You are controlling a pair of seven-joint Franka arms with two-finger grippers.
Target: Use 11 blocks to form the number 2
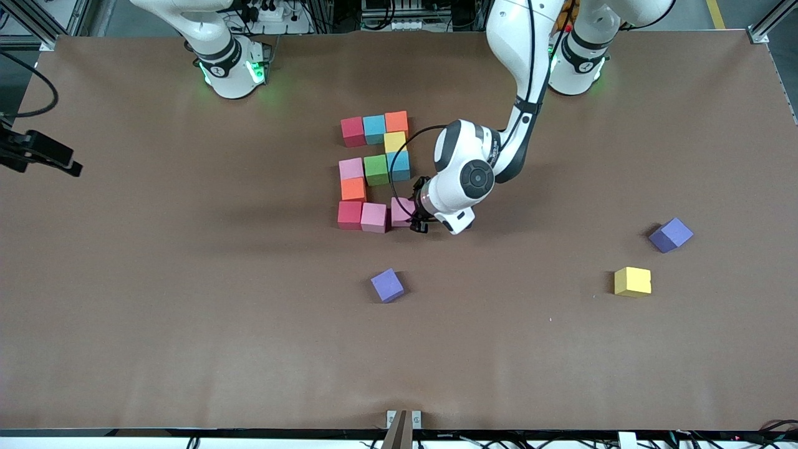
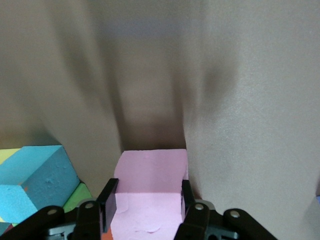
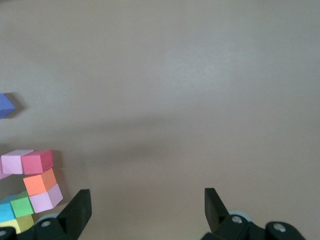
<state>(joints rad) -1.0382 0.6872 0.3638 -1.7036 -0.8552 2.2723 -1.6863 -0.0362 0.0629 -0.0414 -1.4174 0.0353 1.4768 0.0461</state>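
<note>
Blocks lie in a figure at mid-table. The row farthest from the front camera is red [image 1: 353, 131], light blue [image 1: 374, 128] and orange [image 1: 396, 122], with a yellow block [image 1: 394, 142] under the orange one. The middle row is pink [image 1: 351, 168], green [image 1: 376, 169] and light blue [image 1: 399, 164]. An orange block [image 1: 353, 189] leads to the nearest row of red [image 1: 350, 214] and pink [image 1: 373, 217]. My left gripper [image 1: 416, 215] is shut on a pink block [image 2: 150, 200] low at that row's end toward the left arm. My right gripper [image 3: 147, 200] is open over bare table.
Two purple cubes lie loose: one [image 1: 387, 285] nearer the front camera than the figure, one [image 1: 671, 234] toward the left arm's end. A spare yellow cube [image 1: 632, 281] sits close to the second one. The brown table [image 1: 187, 312] spreads wide around them.
</note>
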